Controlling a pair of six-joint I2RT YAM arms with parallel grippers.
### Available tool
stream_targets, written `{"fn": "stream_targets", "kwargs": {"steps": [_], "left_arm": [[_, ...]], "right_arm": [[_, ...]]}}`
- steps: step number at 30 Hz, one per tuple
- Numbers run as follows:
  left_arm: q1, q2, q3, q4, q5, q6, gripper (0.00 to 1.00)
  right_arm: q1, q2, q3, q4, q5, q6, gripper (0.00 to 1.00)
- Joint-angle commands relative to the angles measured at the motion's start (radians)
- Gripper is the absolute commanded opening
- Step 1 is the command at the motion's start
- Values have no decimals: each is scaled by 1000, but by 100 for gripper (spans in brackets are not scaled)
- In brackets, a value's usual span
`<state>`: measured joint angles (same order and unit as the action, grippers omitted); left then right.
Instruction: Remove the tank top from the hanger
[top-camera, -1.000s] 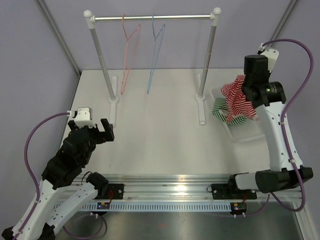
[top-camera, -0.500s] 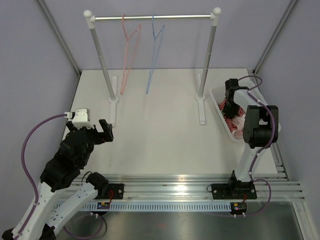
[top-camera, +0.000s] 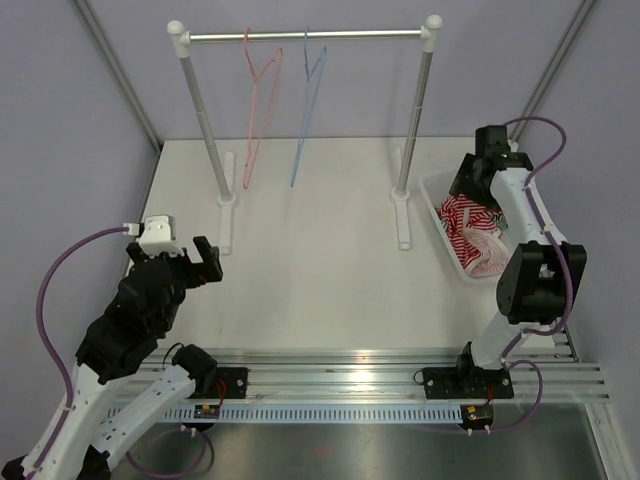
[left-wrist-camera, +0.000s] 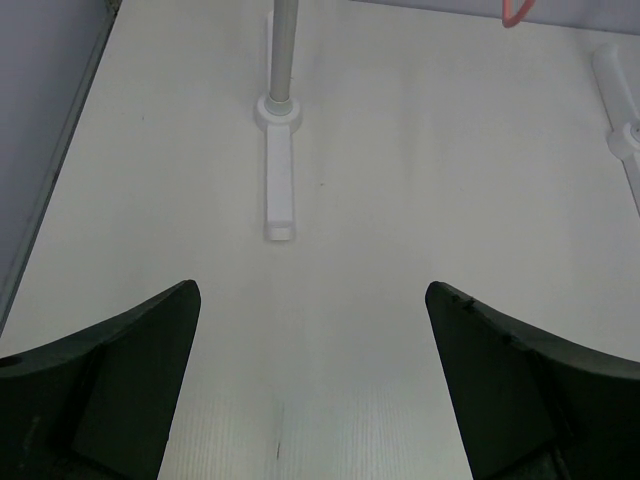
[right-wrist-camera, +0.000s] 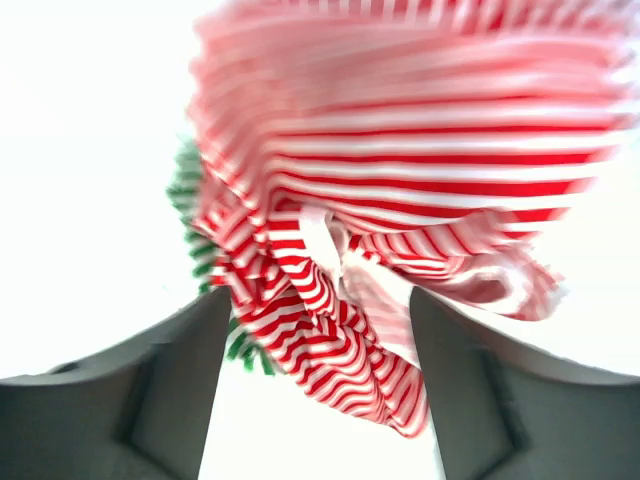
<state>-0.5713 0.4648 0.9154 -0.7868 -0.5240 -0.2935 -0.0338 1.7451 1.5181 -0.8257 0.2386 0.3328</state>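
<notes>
Red-and-white striped tank top (top-camera: 470, 225), crumpled in the white tray (top-camera: 447, 250) at the right edge of the counter (top-camera: 320, 260), a bit of green-striped cloth beside it. Just above the heap, right end effector (top-camera: 466, 186), fingers spread apart, clamping nothing; cloth blurred beyond them in the wrist view. Over the near-left counter, left end effector (top-camera: 205, 262), spread wide and holding nothing. On the rack (top-camera: 305, 36), 2 wire hangers: pink hanger (top-camera: 255, 100), blue hanger (top-camera: 308, 110).
</notes>
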Motion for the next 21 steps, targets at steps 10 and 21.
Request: {"fn": "stream_targets", "kwargs": {"steps": [10, 21], "left_arm": [[193, 98, 122, 44, -79, -9, 99], [343, 132, 122, 40, 93, 27, 99]], "right_arm": [[130, -474, -2, -39, -68, -90, 100], [400, -827, -203, -111, 22, -67, 99]]}}
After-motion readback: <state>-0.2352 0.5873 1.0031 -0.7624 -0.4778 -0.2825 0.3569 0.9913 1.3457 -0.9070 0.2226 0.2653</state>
